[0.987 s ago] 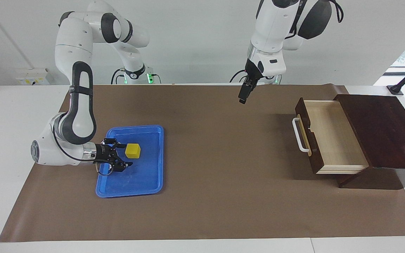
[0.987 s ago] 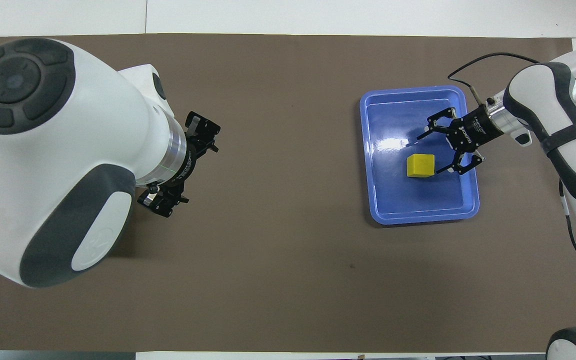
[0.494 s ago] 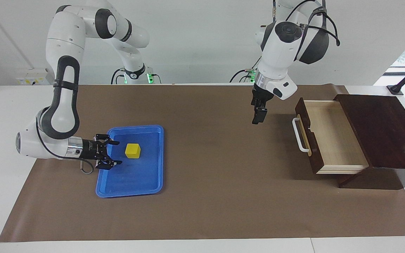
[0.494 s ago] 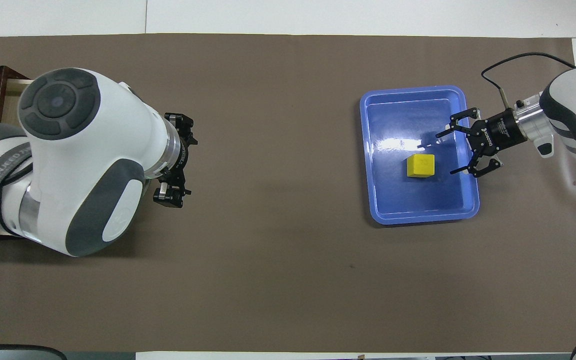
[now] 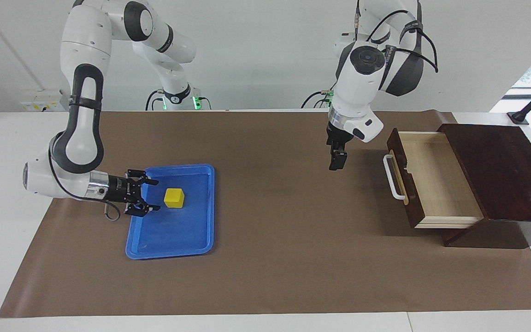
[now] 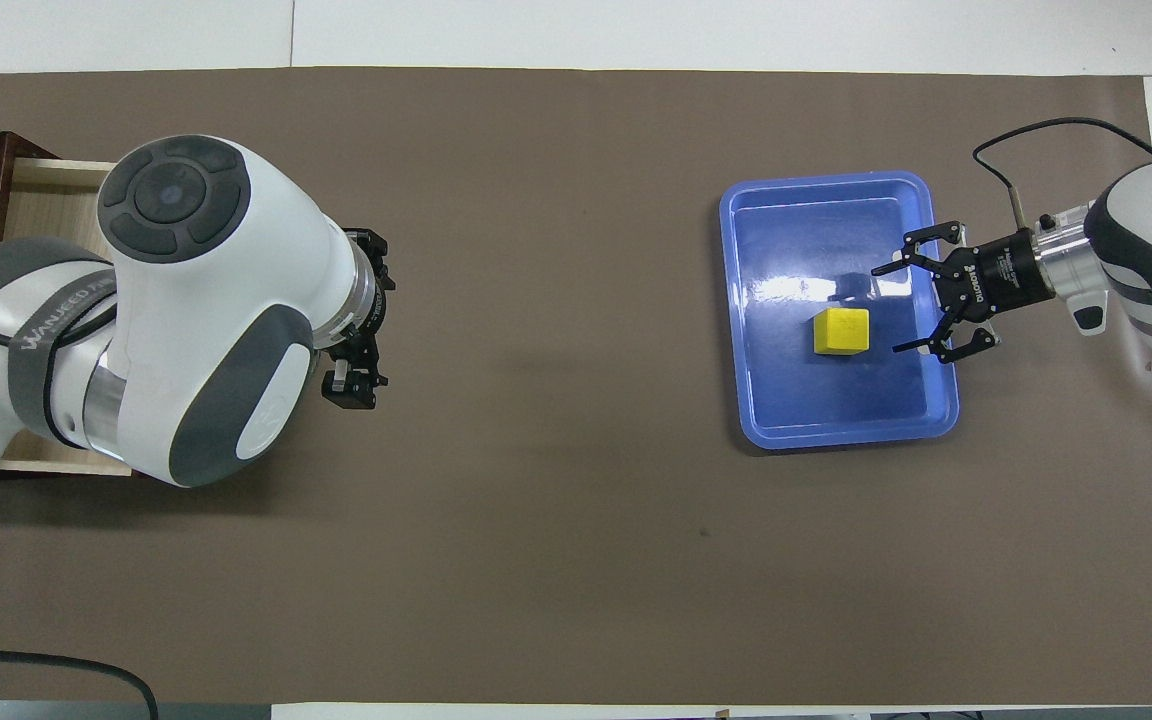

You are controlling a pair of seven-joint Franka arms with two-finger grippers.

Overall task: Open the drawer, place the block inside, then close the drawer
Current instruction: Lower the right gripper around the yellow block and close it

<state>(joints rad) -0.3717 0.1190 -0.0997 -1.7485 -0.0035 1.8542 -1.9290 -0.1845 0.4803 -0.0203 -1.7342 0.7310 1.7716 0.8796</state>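
The yellow block [image 5: 174,198] [image 6: 841,331] lies in the blue tray [image 5: 178,235] [image 6: 836,420]. My right gripper [image 5: 157,196] [image 6: 888,310] reaches in slanting down over the tray's rim at the right arm's end. It is open, empty, and its fingertips stop just short of the block. The drawer [image 5: 436,175] [image 6: 46,190] of the dark brown box [image 5: 500,166] stands pulled out, showing empty pale wood and a white handle [image 5: 392,177]. My left gripper [image 5: 337,161] [image 6: 368,315] hangs open and empty over the mat beside that handle.
A brown mat [image 5: 284,258] covers the table, and white table shows around its edges. The left arm's bulk hides much of the drawer in the overhead view. Between tray and drawer lies bare mat.
The right gripper drew back from the block to the tray's rim, still open. The left arm swung toward the drawer's end and came lower, uncovering part of the drawer in the overhead view.
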